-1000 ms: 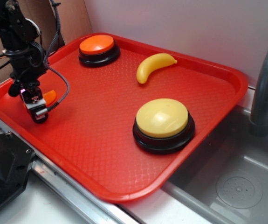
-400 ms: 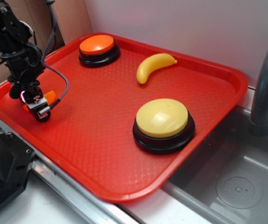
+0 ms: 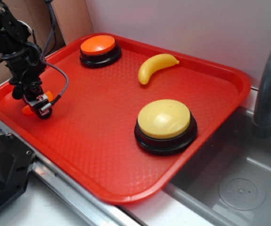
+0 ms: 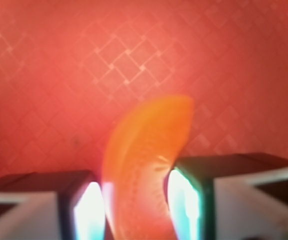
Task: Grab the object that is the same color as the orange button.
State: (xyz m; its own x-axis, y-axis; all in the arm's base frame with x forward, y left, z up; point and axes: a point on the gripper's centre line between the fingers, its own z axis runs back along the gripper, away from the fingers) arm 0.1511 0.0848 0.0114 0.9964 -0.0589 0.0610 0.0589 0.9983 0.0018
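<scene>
The object, a small flat orange crescent (image 4: pixel 146 150), lies on the red tray (image 3: pixel 102 141) near its left edge. In the exterior view only its tips (image 3: pixel 55 98) show beside my gripper (image 3: pixel 37 106), which has come down over it. In the wrist view the crescent fills the gap between the jaws of my gripper (image 4: pixel 133 200). The two fingers are still closing on it. The orange button (image 3: pixel 97 45) on its black base stands at the tray's far left corner, well away from the gripper.
A yellow toy banana (image 3: pixel 156 67) lies at the back of the tray. A larger yellow-topped button (image 3: pixel 164 120) stands at the front right. A grey faucet (image 3: pixel 267 89) and a steel sink (image 3: pixel 239 188) are to the right of the tray. Cardboard stands behind the arm.
My gripper has shifted slightly left and begun to close, so the crescent now sits between its fingers. The buttons and the banana have not moved.
</scene>
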